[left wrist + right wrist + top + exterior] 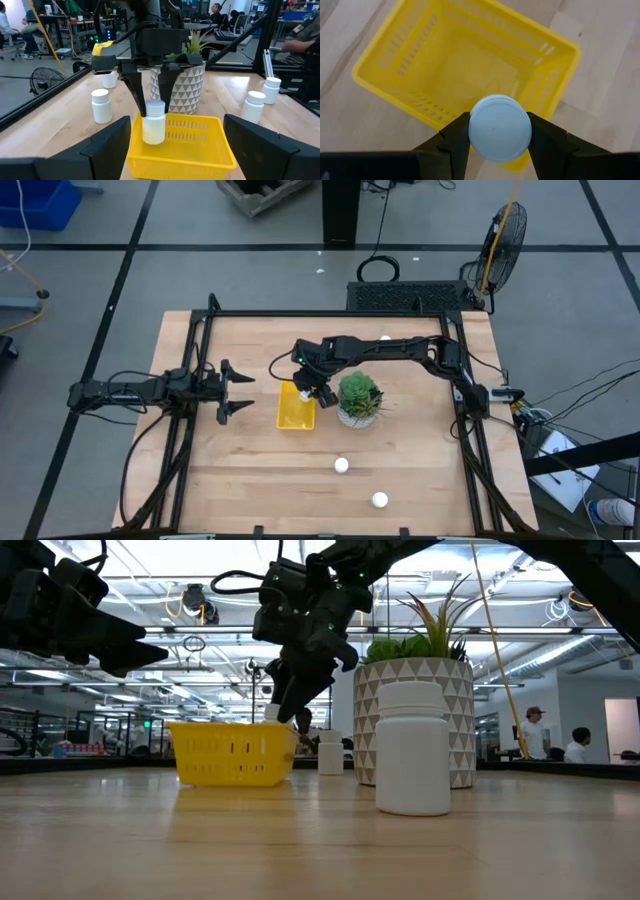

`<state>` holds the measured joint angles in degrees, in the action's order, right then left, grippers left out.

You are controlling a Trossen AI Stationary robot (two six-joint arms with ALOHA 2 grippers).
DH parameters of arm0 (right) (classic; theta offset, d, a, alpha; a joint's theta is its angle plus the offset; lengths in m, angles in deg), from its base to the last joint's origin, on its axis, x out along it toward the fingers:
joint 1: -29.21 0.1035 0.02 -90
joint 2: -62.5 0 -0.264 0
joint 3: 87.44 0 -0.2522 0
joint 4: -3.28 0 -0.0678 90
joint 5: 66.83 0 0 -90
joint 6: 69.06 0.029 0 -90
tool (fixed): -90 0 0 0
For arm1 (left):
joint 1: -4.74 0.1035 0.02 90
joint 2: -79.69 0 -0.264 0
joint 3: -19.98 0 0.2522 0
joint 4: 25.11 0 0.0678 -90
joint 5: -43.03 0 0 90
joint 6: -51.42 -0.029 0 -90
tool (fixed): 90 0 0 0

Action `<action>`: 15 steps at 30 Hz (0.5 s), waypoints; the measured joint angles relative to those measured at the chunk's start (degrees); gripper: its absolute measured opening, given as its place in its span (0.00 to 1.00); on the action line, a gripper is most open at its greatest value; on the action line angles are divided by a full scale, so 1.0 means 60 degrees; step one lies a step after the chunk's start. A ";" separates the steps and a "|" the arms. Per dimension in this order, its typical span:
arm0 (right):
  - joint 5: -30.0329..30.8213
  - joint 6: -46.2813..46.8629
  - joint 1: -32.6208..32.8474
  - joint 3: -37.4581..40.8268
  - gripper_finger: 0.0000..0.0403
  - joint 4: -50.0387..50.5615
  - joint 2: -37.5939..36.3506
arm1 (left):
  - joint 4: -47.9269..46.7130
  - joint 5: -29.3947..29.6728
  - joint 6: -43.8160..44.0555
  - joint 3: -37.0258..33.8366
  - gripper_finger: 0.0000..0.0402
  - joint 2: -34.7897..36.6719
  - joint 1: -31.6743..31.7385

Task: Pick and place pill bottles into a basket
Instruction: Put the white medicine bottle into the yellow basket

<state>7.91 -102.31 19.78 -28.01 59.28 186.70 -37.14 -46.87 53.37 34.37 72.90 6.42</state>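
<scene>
The yellow basket (296,410) lies on the table left of the potted plant (358,398). My right gripper (306,386) is over the basket's far end, shut on a white pill bottle (153,125). It also shows in the low view (285,705). My left gripper (238,392) waits open and empty left of the basket. Two bottles stand upright near the table's front, one (342,465) nearer the basket than the other (379,500). One more bottle (386,338) stands at the far edge. My right gripper pinches the bottle's white cap (500,127) between its two fingers (134,92), one on each side. The fingers come from above, pointing down. The bottle hangs upright below them, inside the basket's far end, clear of the table.
The plant in its patterned pot (177,90) stands close to the right of the basket. Black frame rails (300,315) run along the table's sides. People sit in the room beyond the table (530,735).
</scene>
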 joint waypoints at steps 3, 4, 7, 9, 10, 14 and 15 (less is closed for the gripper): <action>-0.0311 0.0024 0.0032 0.0000 0.40 -0.0001 0.0000 | 0.0004 0.0000 0.0002 0.0000 0.81 0.0001 -0.0002; -0.0470 0.0028 0.0039 0.0000 0.40 -0.0024 0.0000 | 0.0000 0.0000 0.0002 -0.0002 0.81 -0.0001 0.0000; -0.0500 0.0078 0.0086 -0.0004 0.40 -0.0178 0.0028 | 0.0000 0.0000 0.0002 -0.0004 0.81 -0.0003 0.0002; -0.0498 0.0087 0.0090 -0.0004 0.40 -0.0140 0.0055 | 0.0002 -0.0001 0.0002 0.0000 0.81 0.0000 0.0000; -0.0493 0.0094 0.0090 -0.0004 0.40 -0.0142 0.0058 | 0.0000 0.0000 0.0002 0.0000 0.81 -0.0002 0.0001; -0.0493 0.0141 0.0086 -0.0004 0.40 -0.0157 0.0058 | 0.0000 0.0000 0.0002 0.0000 0.81 0.0001 -0.0002; -0.0493 0.0143 0.0082 -0.0004 0.40 -0.0154 0.0058 | 0.0000 0.0000 0.0002 -0.0002 0.81 -0.0003 -0.0002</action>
<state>4.95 -101.45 20.28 -28.03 58.36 187.05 -37.14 -46.87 53.38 34.36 72.88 6.41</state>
